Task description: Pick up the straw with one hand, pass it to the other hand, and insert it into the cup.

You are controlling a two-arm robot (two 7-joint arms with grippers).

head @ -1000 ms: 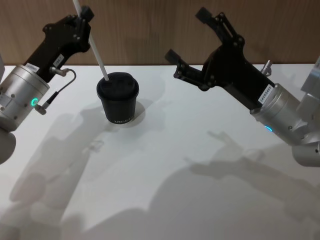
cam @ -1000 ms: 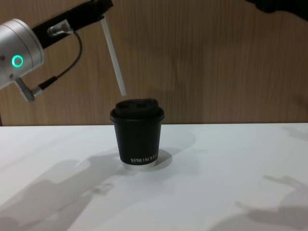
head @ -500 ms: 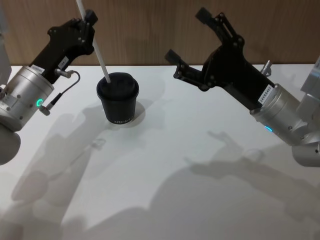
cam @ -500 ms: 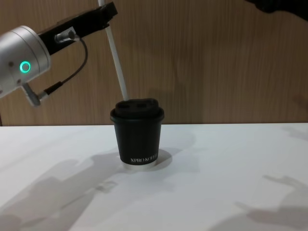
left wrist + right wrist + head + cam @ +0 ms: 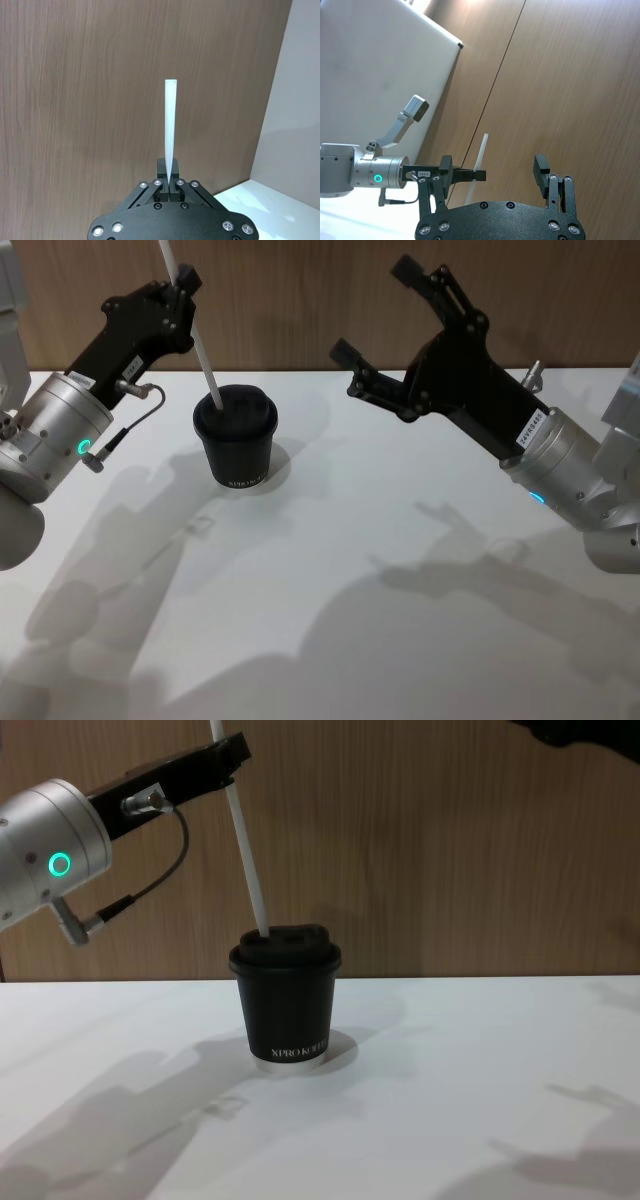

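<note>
White and faintly translucent, the straw point(image 5: 190, 325) ran at a slant from the left gripper point(image 5: 181, 288) down to the lid of the black paper coffee cup point(image 5: 237, 445), its lower tip meeting the lid near the lid's left edge in the head view. In the chest view the straw point(image 5: 245, 840) leaned with its top toward the robot's left and its bottom end at the lid's top surface; whether the tip had entered the lid's opening could not be told. The left gripper point(image 5: 232, 750), on the silver arm with the glowing green ring and thin black cable, was clamped on the straw's upper part, and the left wrist view showed its fingers point(image 5: 161, 172) pressed together around the straw point(image 5: 170, 127), which stood out past them against the wood-grain wall point(image 5: 75, 90). The cup point(image 5: 286, 1000) stood upright on the white table point(image 5: 330, 590), its small white lettering facing the chest camera and its white base rim resting on the tabletop. The right gripper point(image 5: 370, 315) hung above the table to the cup's right, well apart from it, with its fingers spread wide and nothing between them. From the right wrist view those spread fingers point(image 5: 541, 172) framed the left gripper point(image 5: 470, 175) and the straw point(image 5: 477, 165) farther off.
</note>
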